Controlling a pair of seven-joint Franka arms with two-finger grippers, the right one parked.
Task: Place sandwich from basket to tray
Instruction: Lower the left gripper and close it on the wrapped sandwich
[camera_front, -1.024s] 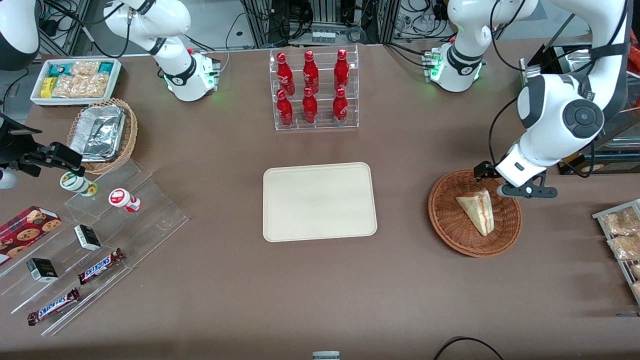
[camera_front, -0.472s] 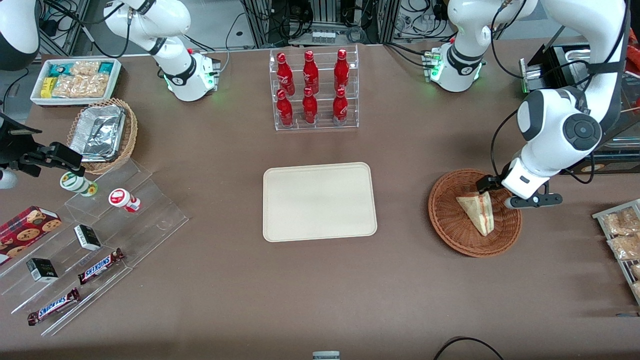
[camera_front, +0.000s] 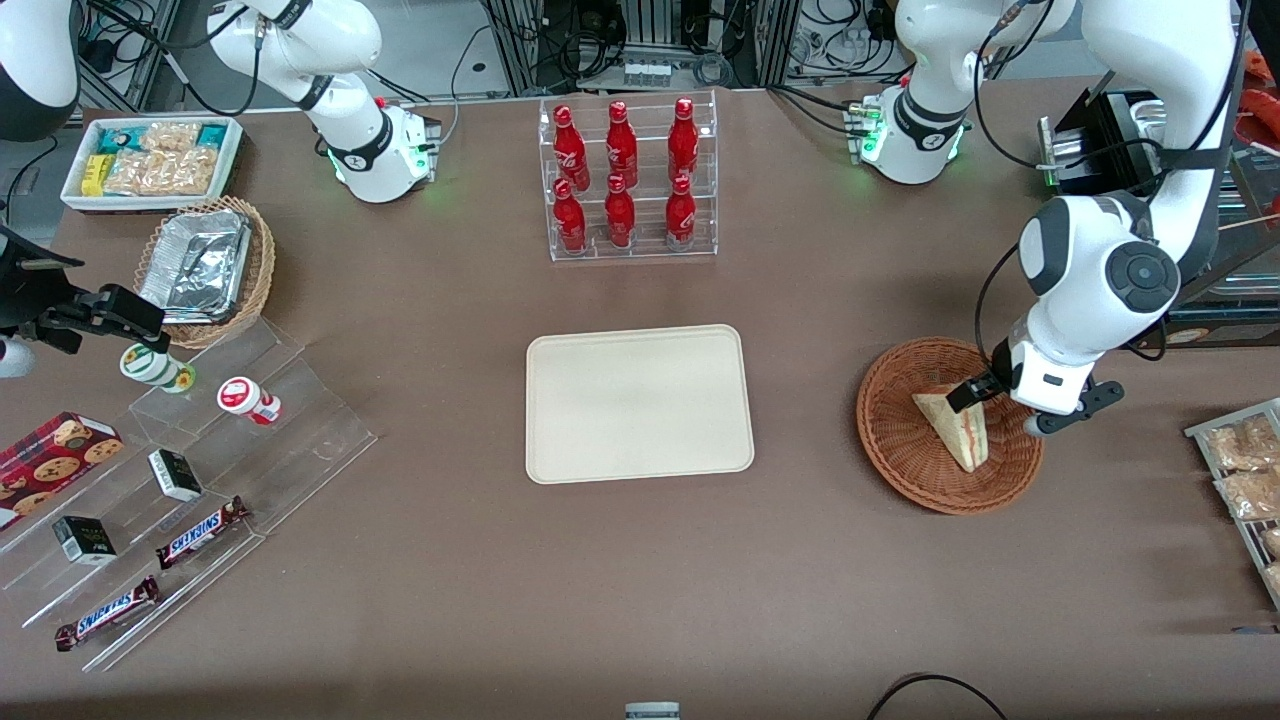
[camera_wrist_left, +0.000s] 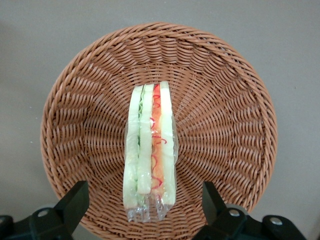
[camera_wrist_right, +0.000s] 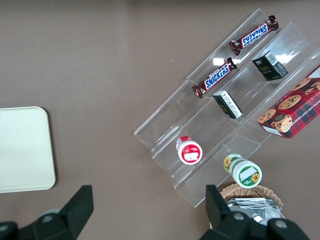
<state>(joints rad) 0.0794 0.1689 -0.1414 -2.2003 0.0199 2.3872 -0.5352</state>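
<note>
**Gripper over basket, sandwich not gripped**

Sandwich (camera_front: 958, 428) lies in the basket (camera_front: 900, 450), wrapped in clear film, its cut edge turned up. Wrist view: sandwich (camera_wrist_left: 150, 152) stands on edge across the basket (camera_wrist_left: 225, 125) floor, layers of white bread, green, then orange and red filling showing. Film bunches at the wide end.

Gripper (camera_front: 1000, 400) hangs above the basket, over its middle, above the sandwich's wide end. Fingers spread wide. In the wrist view the two fingertips (camera_wrist_left: 75, 200) sit one on each side of the sandwich, well apart from it; gripper (camera_wrist_left: 145, 205) centre line falls on the wide end. No contact with bread or wicker visible.

Tray (camera_front: 640, 404) sits flat at mid-table, toward the parked arm's end from the basket, well apart from it. Tray corner (camera_wrist_right: 25, 150) also shows in the right wrist view.

Bottle rack (camera_front: 628, 180) with six red bottles stands farther from the front camera than the tray. Foil trays in a tan basket (camera_front: 205, 265) and a snack bin (camera_front: 150, 160) lie toward the parked arm's end. Clear stepped shelf (camera_front: 200, 480) there holds candy bars (camera_front: 200, 532), small boxes and two cups.
</note>
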